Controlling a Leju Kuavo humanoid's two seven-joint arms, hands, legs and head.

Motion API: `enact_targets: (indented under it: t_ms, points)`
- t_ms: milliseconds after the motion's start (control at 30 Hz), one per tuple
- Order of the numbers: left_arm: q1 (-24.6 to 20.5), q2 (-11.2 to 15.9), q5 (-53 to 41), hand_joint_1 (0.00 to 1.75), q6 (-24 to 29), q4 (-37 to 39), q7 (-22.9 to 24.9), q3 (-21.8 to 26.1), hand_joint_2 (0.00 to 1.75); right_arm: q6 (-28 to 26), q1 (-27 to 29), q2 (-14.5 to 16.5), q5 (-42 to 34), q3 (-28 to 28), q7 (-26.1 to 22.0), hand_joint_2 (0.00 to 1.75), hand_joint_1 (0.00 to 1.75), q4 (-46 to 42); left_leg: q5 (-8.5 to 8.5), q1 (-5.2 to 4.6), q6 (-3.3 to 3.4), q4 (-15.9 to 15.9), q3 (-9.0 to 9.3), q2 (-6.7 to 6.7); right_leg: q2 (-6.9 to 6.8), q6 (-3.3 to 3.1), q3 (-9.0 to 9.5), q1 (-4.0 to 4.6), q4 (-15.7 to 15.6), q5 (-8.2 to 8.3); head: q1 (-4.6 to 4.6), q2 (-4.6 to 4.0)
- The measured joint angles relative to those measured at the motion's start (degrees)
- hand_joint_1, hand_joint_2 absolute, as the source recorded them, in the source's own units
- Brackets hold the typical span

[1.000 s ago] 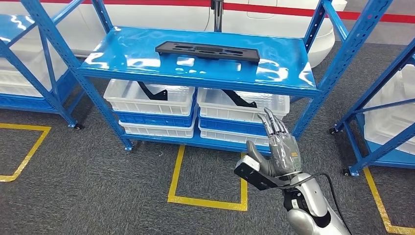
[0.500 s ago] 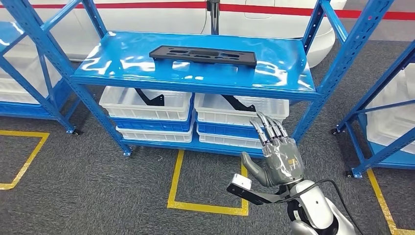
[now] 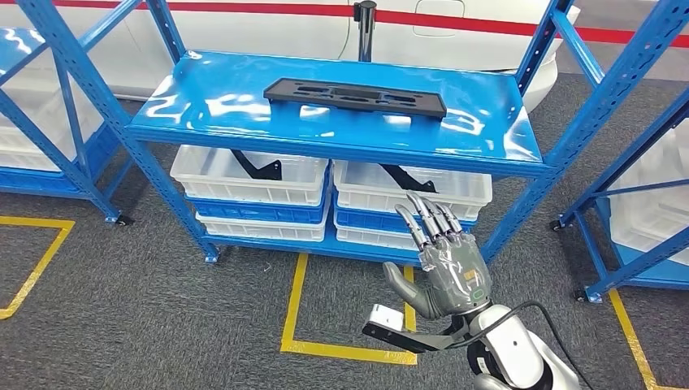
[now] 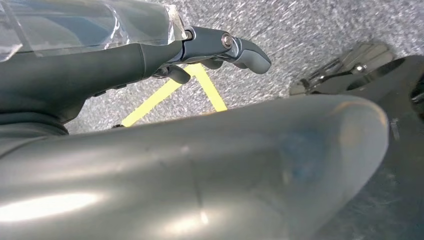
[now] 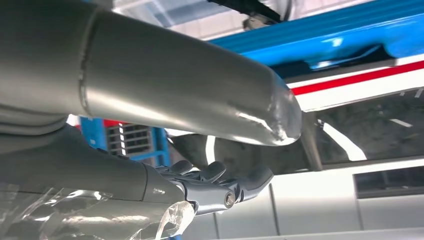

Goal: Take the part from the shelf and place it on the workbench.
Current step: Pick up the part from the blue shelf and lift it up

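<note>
The part [image 3: 356, 96] is a long flat black plate with cut-outs, lying lengthwise on the top board of the blue shelf [image 3: 244, 134]. My right hand [image 3: 443, 264] is raised in front of the shelf's lower level, well below and short of the part. Its fingers are spread and point up, and it holds nothing. The right wrist view has its dark fingers [image 5: 215, 186] apart, with the shelf's blue frame beyond. My left hand [image 4: 150, 125] hangs over grey carpet with its fingers [image 4: 235, 46] stretched out and nothing in them.
Under the top board stand white bins [image 3: 248, 172] [image 3: 418, 185] on blue crates, each with a black bracket inside. Blue uprights [image 3: 605, 106] flank the shelf, and more racks stand at both sides. Yellow floor lines [image 3: 296, 305] mark the carpet. A white car body [image 3: 455, 20] stands behind.
The whole picture has shifted a little, so the camera has moved. My right hand now sits further left and lower in the picture, still holding nothing. The part lies as before.
</note>
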Motion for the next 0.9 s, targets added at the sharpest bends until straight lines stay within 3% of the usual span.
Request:
enact_targets:
  t_ms: [67,100,133,167,233,267,333,433,500,567,600,633,667,767,833,900]
  points:
    - [0.0,0.0,0.0,0.0,0.0,0.0,0.1,0.0,0.0,0.0,0.0,-0.1,0.0,0.3,0.0,0.0,0.0,0.0,-0.29,-0.28,0.46,0.0,0.17,-0.03,0.0,-0.08,-4.46,0.26,8.1,-3.14,0.02,0.0]
    - [0.0,-0.1,0.0,0.0,0.0,0.0,0.2,0.0,0.0,0.0,0.0,-0.1,0.0,0.5,0.0,0.0,0.0,0.0,-0.43,-0.45,0.65,0.0,0.31,-0.08,0.0,-0.21,-6.06,0.39,10.5,-3.46,0.03,0.0]
    - [0.1,-0.1,-0.1,0.0,0.0,0.0,0.2,0.0,0.0,0.0,0.0,-0.1,0.1,0.7,0.0,0.0,0.0,0.0,-0.59,-0.63,0.78,0.0,0.52,-0.16,0.0,-0.43,-6.57,0.5,10.6,-2.55,0.03,0.0]
    - [0.1,-0.1,-0.1,0.0,0.0,0.0,0.3,0.0,0.0,0.0,0.0,-0.1,0.1,0.8,0.0,0.0,0.0,0.0,-0.78,-0.8,0.85,0.0,0.81,-0.25,0.0,-0.78,-5.88,0.61,8.2,-0.52,0.03,0.0]
    - [0.1,-0.1,-0.3,0.0,0.0,0.0,0.3,0.0,0.0,0.0,0.0,-0.2,0.2,1.0,0.0,0.0,0.0,0.0,-1.24,-1.14,0.73,0.0,1.46,-0.37,0.0,-1.64,-2.55,1.02,-0.1,4.0,0.02,0.0]
    - [0.0,-0.2,-0.4,0.0,0.0,0.0,0.3,0.0,0.0,-0.1,-0.1,-0.2,0.3,1.1,0.0,0.0,0.0,0.0,-1.49,-1.32,0.55,0.1,1.66,-0.39,-0.03,-1.99,-1.17,1.25,-3.4,5.35,0.02,0.0]
    - [-0.1,-0.3,-0.5,0.0,0.1,0.0,0.3,0.0,0.0,-0.1,-0.1,-0.2,0.4,1.2,0.0,0.0,0.0,0.0,-1.88,-1.51,0.09,0.0,1.8,-0.37,-0.08,-2.39,-0.22,1.61,-5.8,5.74,0.01,0.0]
    - [-0.1,-0.3,-0.6,0.0,0.1,0.0,0.3,0.0,0.0,-0.1,-0.2,-0.2,0.4,1.2,0.0,0.0,0.0,-0.2,-2.72,-1.3,-0.68,0.8,1.51,-0.29,-0.19,-3.07,0.08,1.4,-6.2,5.8,-0.04,0.0]
    - [-0.1,-0.3,-0.6,0.0,0.1,0.0,0.3,-0.1,0.0,-0.1,-0.4,-0.2,0.3,1.3,0.0,0.0,0.0,-0.3,-5.27,-1.03,-1.28,5.9,-0.89,-0.17,-0.29,-3.58,0.47,1.11,-6.5,5.77,-0.16,0.0]
    - [-0.1,-0.3,-0.6,0.0,0.1,0.1,0.3,-0.1,0.0,-0.2,-0.4,-0.2,0.1,1.4,-0.1,0.0,0.0,-0.3,-8.56,-0.77,-1.81,14.4,-5.37,-0.1,-0.27,-3.84,0.64,1.09,-6.5,5.54,-0.24,0.0]
    - [-0.1,-0.3,-0.6,0.0,0.1,0.1,0.3,-0.2,0.0,-0.2,-0.4,-0.2,0.0,1.5,-0.1,0.0,0.0,-0.3,-9.19,-0.66,-1.99,17.3,-7.18,-0.08,-0.23,-3.87,0.75,1.09,-6.4,5.41,-0.25,0.0]
    - [-0.1,-0.3,-0.7,0.0,0.1,0.1,0.4,-0.2,0.0,-0.3,-0.4,-0.1,-0.1,1.6,-0.1,0.0,0.0,-0.3,-8.76,-0.6,-2.09,18.1,-8.0,-0.06,-0.19,-3.84,0.92,1.08,-6.4,5.25,-0.25,0.0]
    - [-0.1,-0.3,-0.7,0.0,0.1,0.1,0.4,-0.3,0.0,-0.3,-0.3,-0.1,-0.1,1.7,-0.1,0.0,0.0,-0.3,-7.18,-0.57,-2.11,16.3,-7.5,-0.05,-0.16,-3.76,1.17,1.08,-6.4,5.05,-0.26,0.0]
    - [-0.1,-0.3,-0.8,0.0,0.1,0.1,0.7,-0.3,0.0,-0.3,-0.4,-0.2,-0.1,1.7,-0.2,0.0,0.0,-0.3,-1.24,-0.67,-1.61,3.9,-2.01,0.05,-0.12,-3.12,2.21,1.24,-6.4,4.21,-0.24,0.0]
    - [-0.1,-0.3,-0.8,0.0,0.1,0.1,0.8,-0.3,0.0,-0.4,-0.4,-0.2,-0.1,1.7,-0.3,0.0,0.0,-0.3,-0.32,-0.95,-1.05,0.3,-0.21,0.08,-0.09,-2.56,2.57,1.41,-6.4,3.69,-0.16,0.0]
    - [-0.1,-0.3,-0.8,0.0,0.1,0.1,0.9,-0.3,0.0,-0.4,-0.4,-0.2,-0.1,1.7,-0.3,0.0,0.0,-0.3,-0.43,-1.03,-0.42,0.0,0.09,0.07,-0.11,-1.94,2.81,1.36,-6.6,3.34,-0.08,0.0]
